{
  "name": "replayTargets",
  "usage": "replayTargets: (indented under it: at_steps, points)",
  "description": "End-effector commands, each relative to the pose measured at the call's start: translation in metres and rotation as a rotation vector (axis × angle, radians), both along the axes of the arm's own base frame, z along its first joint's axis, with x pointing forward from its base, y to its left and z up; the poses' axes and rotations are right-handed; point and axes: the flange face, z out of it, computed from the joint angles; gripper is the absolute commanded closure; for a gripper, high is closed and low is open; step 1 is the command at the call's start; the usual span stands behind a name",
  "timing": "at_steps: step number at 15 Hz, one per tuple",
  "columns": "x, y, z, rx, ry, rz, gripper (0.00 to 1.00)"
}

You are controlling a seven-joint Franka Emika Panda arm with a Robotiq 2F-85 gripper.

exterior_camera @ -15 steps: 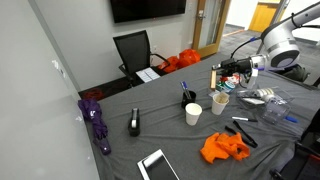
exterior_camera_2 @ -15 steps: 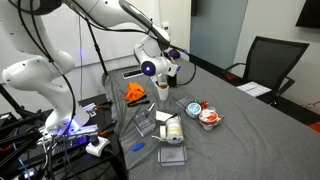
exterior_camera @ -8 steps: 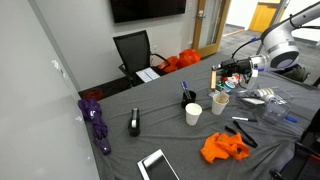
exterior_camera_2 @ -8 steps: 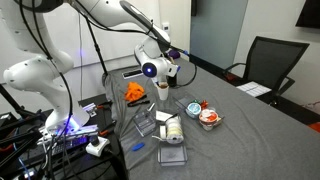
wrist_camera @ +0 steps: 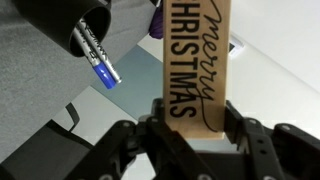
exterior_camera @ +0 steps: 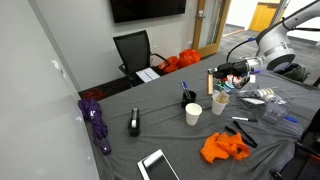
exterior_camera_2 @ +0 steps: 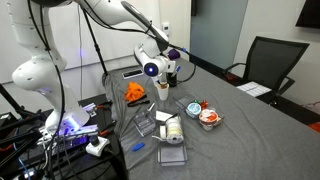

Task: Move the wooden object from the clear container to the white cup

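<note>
My gripper (wrist_camera: 190, 115) is shut on a flat wooden sign (wrist_camera: 195, 55) printed "merry CHRISTMAS", its fingers pressing both edges. In an exterior view the gripper (exterior_camera: 216, 72) holds the sign (exterior_camera: 210, 78) in the air, above and slightly behind the cups. The clear container, a pale tumbler, stands below it on the grey table. The white cup (exterior_camera: 193, 113) stands a little nearer the table's front, apart from the clear container. The gripper also shows in an exterior view (exterior_camera_2: 166, 68). The cups are out of the wrist view.
A black pen cup (exterior_camera: 188, 97) with markers stands by the white cup and shows in the wrist view (wrist_camera: 60, 25). Also here are an orange cloth (exterior_camera: 223, 148), a purple object (exterior_camera: 95, 118), a black device (exterior_camera: 134, 122), a tablet (exterior_camera: 157, 165) and clear boxes (exterior_camera_2: 172, 135).
My gripper has shifted slightly sideways with the wooden sign still held. Nothing else has moved.
</note>
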Motion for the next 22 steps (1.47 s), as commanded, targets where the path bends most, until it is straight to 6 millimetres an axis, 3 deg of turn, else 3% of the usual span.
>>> replayTargets:
  at_steps: [1,9,22]
  points:
    - [-0.012,0.012,0.003,-0.044,-0.124,0.052,0.69]
    - [-0.026,0.038,-0.009,-0.101,-0.338,0.157,0.69]
    - [-0.025,0.087,-0.016,-0.247,-0.507,0.223,0.69]
